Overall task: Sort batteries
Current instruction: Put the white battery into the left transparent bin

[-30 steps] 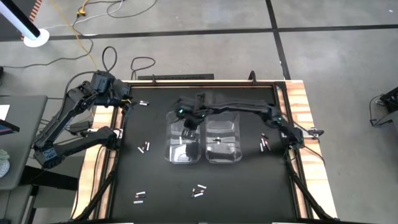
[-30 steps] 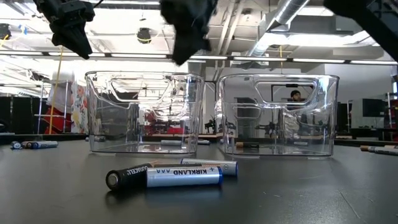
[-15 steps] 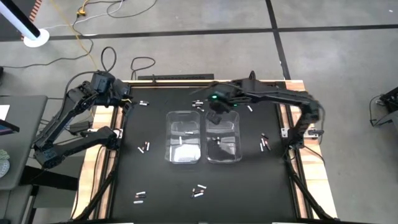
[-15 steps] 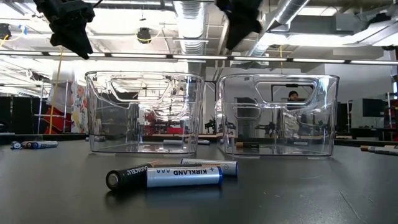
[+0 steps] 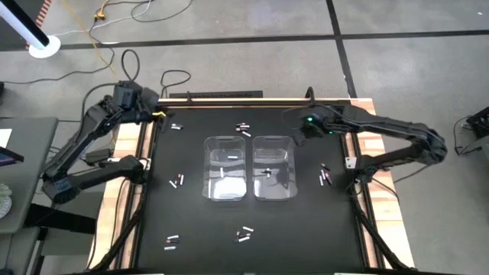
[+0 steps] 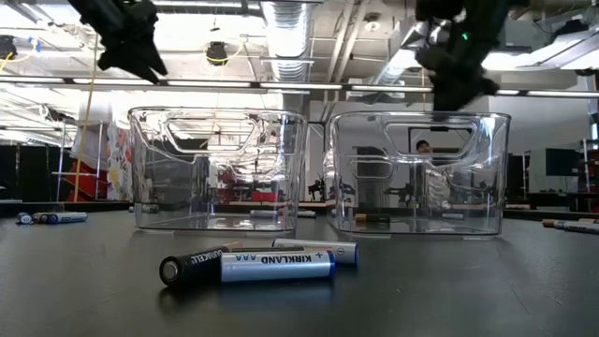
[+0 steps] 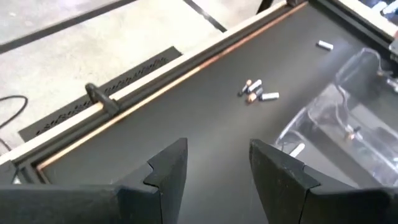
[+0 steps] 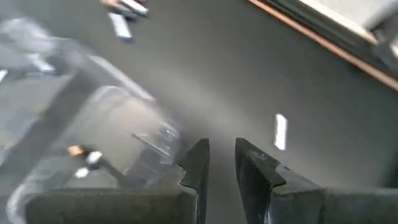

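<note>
Jaws of both grippers stand apart with nothing between them: the left gripper (image 7: 214,171) shows a clear gap over bare mat, and the right gripper (image 8: 219,165) shows a narrower gap, also empty.

Left gripper sits above the far left corner of the table (image 5: 191,221). Right gripper (image 5: 308,126) hovers past the far right corner of the right bin (image 5: 274,167), clear of it.

Two clear bins stand side by side mid-table: the left bin (image 5: 225,168) and the right bin. Each holds batteries; the high view shows at least one in each, though an exact count cannot be confirmed.

Loose batteries on the mat, as seen from above:
- one group (image 5: 243,128) at the far edge behind the bins, about four;
- one pair (image 5: 177,126) near the left gripper;
- one pair (image 5: 178,181) left of the left bin;
- one group (image 5: 324,176) right of the right bin, about three;
- one pair (image 5: 172,242) at the near left;
- one group (image 5: 244,234) near centre, three in the low view (image 6: 262,264), one of them dark.
</note>
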Controlling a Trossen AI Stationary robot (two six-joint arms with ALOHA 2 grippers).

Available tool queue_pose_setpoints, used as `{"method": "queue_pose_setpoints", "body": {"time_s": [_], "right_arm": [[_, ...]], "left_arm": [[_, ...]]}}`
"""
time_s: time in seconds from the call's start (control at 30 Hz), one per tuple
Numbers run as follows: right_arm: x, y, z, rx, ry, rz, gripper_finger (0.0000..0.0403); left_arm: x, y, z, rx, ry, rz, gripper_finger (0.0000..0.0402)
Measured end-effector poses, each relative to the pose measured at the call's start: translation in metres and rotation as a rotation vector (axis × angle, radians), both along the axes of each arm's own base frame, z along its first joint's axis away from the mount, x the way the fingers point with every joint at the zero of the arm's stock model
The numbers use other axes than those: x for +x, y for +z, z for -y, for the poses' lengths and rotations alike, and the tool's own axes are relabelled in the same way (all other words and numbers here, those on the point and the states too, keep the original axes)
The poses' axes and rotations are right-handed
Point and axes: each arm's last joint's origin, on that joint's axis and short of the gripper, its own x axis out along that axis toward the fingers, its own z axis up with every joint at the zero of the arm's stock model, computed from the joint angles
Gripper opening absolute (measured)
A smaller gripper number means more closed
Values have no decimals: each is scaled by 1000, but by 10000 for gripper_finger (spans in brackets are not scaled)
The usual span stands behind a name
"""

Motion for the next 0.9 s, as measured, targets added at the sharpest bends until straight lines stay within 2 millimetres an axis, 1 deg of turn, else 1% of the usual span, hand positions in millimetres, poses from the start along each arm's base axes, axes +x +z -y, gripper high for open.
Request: {"method": "queue_pose_setpoints", "body": {"time_s": [0.1,0.27,0.4,0.47,0.6,0.7,0.9], "right_arm": [[-13,-20,10,36,-97,-47,93],[-27,-51,33,100,-221,-168,93],[-29,-65,52,122,-212,-215,94],[-28,-70,61,135,-185,-199,100],[-24,-78,76,155,-137,-154,128],[-22,-88,84,161,-107,-186,158],[-13,-114,94,194,-29,-271,214]], "left_arm": [[7,-2,-9,-13,8,3,169],[17,-12,-22,-87,34,-14,169],[25,-20,-32,-142,48,-39,169],[28,-24,-36,-163,53,-50,169],[32,-28,-41,-185,56,-65,169],[32,-28,-41,-179,54,-62,169],[35,-24,-44,-139,55,-25,169]]}}
